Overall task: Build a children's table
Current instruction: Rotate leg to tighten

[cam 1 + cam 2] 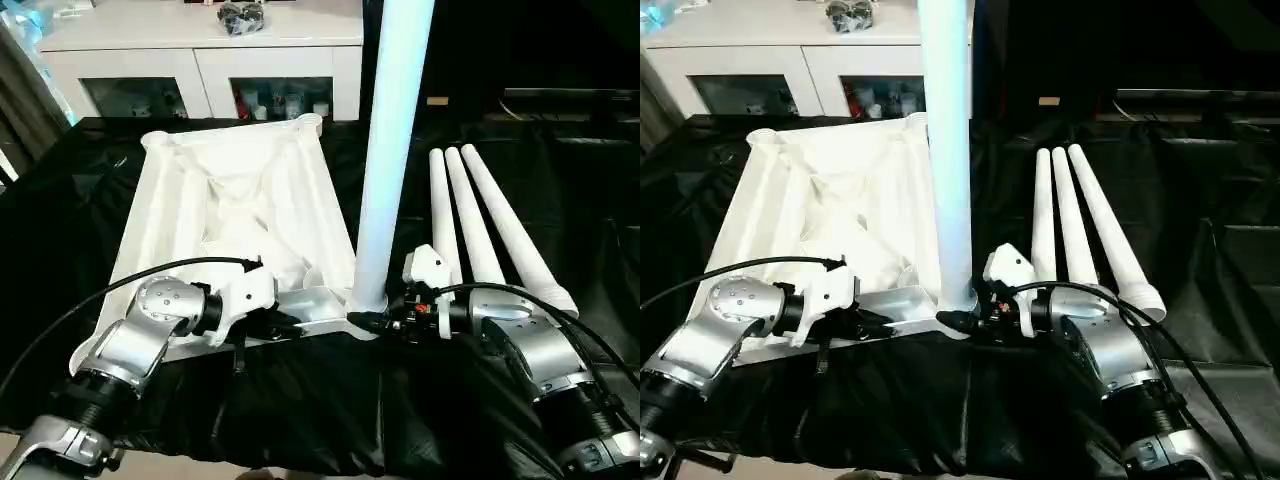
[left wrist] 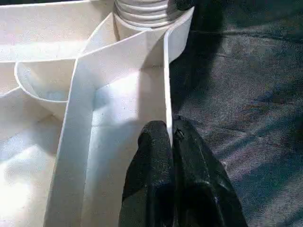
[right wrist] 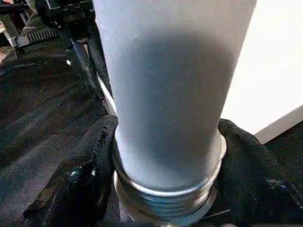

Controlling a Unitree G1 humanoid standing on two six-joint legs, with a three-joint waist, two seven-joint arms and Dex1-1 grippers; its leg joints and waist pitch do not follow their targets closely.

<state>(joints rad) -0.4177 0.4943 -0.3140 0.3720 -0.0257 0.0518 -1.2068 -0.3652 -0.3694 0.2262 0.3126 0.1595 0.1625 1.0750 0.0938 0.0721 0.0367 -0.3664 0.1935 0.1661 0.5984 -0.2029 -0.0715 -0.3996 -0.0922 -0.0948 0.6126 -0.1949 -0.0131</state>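
The white tabletop [image 1: 230, 200] lies upside down on the black cloth, ribs facing up. One white leg [image 1: 390, 150] stands upright in its near right corner socket, and the leg's threaded end [image 3: 165, 201] shows just above the socket. My right gripper [image 1: 368, 322] is at the foot of this leg, a black finger [image 3: 80, 179] pressed to each side of it. My left gripper [image 2: 171, 130] is shut on the thin near rim of the tabletop, a little to the left of that corner. Three more legs [image 1: 480, 230] lie side by side on the cloth to the right.
A white cabinet [image 1: 200, 80] with glass doors stands behind the work surface. Black cloth [image 1: 330, 410] covers the surface and hangs over its near edge. Cables run along both silver forearms.
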